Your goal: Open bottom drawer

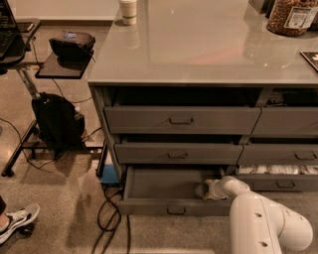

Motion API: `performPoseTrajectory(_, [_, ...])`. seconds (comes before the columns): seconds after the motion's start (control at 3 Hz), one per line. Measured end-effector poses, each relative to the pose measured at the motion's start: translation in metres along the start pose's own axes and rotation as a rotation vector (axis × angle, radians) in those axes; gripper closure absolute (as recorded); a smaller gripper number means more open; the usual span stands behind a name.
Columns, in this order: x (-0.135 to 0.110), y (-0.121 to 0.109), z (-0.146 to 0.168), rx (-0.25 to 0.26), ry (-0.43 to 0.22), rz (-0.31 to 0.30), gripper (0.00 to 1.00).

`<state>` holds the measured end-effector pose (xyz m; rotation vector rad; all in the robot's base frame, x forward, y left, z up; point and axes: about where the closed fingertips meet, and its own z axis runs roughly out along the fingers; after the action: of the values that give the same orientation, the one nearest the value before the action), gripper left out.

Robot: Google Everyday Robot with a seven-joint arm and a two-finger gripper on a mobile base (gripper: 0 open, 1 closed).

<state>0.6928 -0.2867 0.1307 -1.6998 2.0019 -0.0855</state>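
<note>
The bottom drawer [171, 207] of the left stack is a dark grey metal drawer with a small loop handle [176, 211] at the centre of its front. It stands pulled out, and its plain grey inside [159, 182] shows. My gripper [204, 189] reaches down from the white arm [263, 221] at the lower right. It sits inside the drawer at its right end, just behind the front panel. Its tip is pale and in view in the drawer's shadow.
Two taller drawers [181, 120] sit above, under a grey countertop [198, 44] with a cup [128, 11] and a jar [293, 17]. A right-hand drawer [276, 169] shows white packets. Cables [112, 218], a black backpack [57, 121], a side stand [64, 64] and a shoe [17, 223] lie left.
</note>
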Motion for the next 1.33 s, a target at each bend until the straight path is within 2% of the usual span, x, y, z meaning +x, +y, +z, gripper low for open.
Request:
performPoseTrajectory(0.33, [0.000, 0.000, 0.000, -0.001, 0.000, 0.001, 0.00])
performPoseTrajectory(0.67, [0.001, 0.003, 0.001, -0.003, -0.002, 0.007, 0.00])
performPoseTrajectory(1.0, [0.008, 0.029, -0.002, -0.042, 0.002, 0.048, 0.00])
performPoseTrajectory(1.33, [0.007, 0.028, -0.003, -0.042, 0.002, 0.048, 0.00])
